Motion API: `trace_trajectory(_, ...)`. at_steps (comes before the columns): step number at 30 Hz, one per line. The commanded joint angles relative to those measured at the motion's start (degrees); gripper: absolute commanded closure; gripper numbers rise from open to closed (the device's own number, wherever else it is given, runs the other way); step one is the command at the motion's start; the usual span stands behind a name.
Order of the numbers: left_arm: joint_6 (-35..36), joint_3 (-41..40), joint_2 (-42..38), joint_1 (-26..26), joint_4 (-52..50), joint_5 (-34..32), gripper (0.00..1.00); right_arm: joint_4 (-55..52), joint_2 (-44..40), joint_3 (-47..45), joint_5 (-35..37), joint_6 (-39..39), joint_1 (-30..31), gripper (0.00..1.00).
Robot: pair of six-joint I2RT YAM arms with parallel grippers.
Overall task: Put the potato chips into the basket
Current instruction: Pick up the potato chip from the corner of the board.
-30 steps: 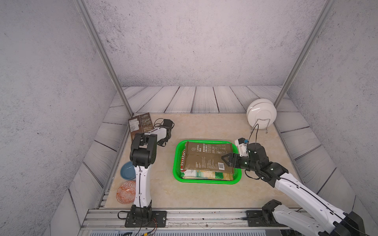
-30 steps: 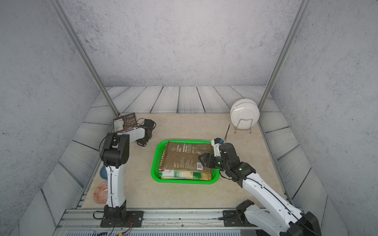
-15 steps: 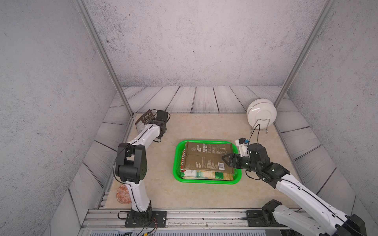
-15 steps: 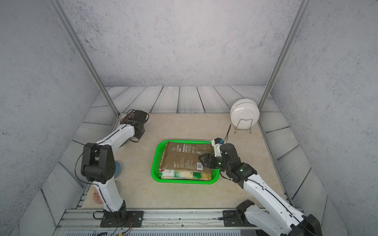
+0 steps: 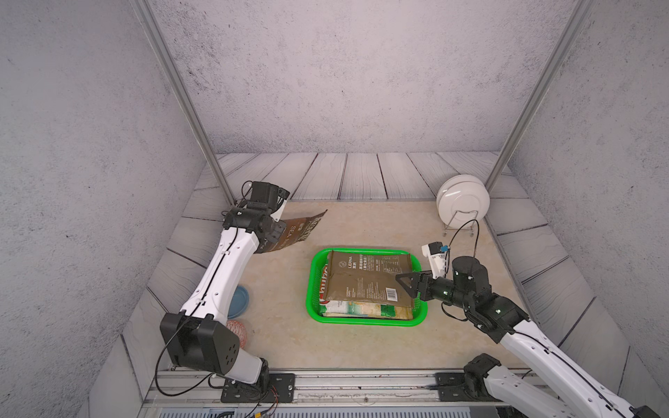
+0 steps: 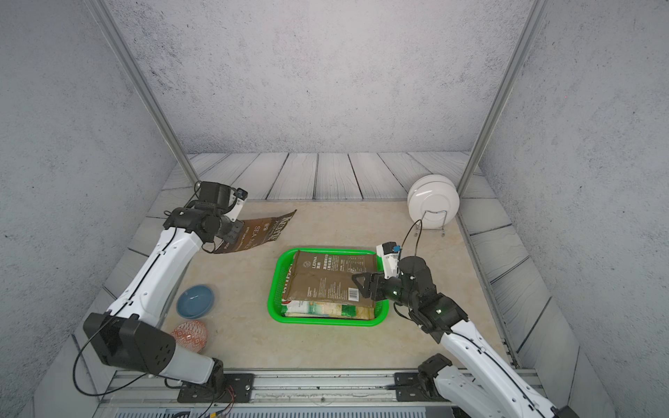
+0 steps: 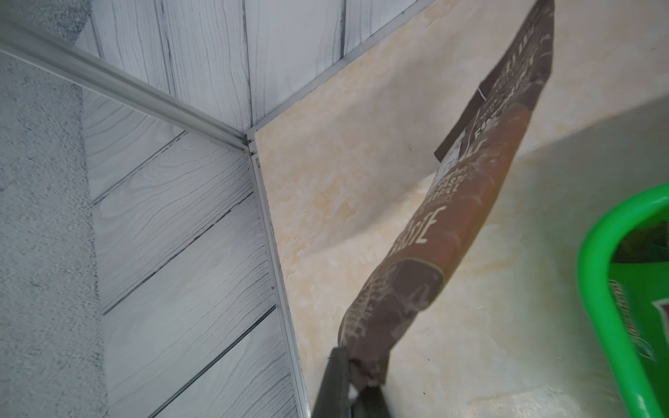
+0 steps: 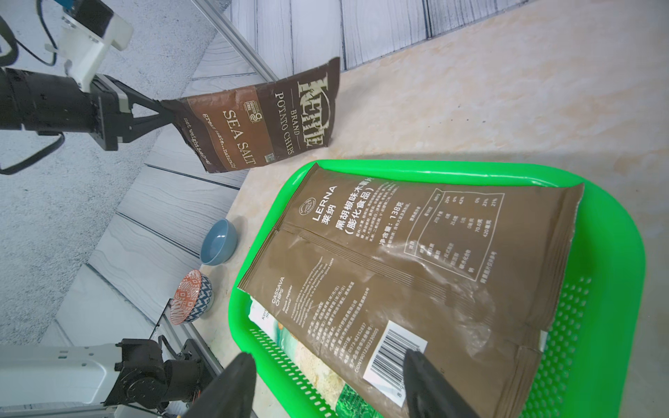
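The left hand [image 5: 276, 234], pinching the brown chip bag [image 5: 300, 231] by a corner, has swung it round through the air toward the green basket [image 5: 362, 323] (other bags [image 5: 365, 278] already lie inside), so dropping it in looks next, while the right hand [image 5: 402, 284] waits wide open.

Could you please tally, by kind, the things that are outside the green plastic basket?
Chip bags: 1, the brown crinkly Kettle chip bag, pinched in the left hand.
Bowls: 2, the blue glazed round bowl and the orange-red patterned round bowl.
Racks: 1, the thin wire rack holding round white plates, whose number I cannot tell.
Total: 4.
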Motion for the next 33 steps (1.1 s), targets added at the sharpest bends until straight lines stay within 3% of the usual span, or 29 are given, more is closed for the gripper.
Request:
trace_trajectory(1,1.1,6.0,-3.5,-0.1,-8.3,12.1,1.0,0.5,-2.0,2.4,-2.0,-2.8,-0.1,0.31)
trace_trajectory(21,0.0,26.4,-4.6,-0.1,-30.5,39.4,1.0,5.8,7.3,7.7,-9.4,-1.6,-0.1,0.3)
trace_trajectory(33,8.5,36.9,-3.8,-0.2,-44.5,52.7,1.0,11.4,11.9,9.6,-14.3,-4.1,-0.2,0.26)
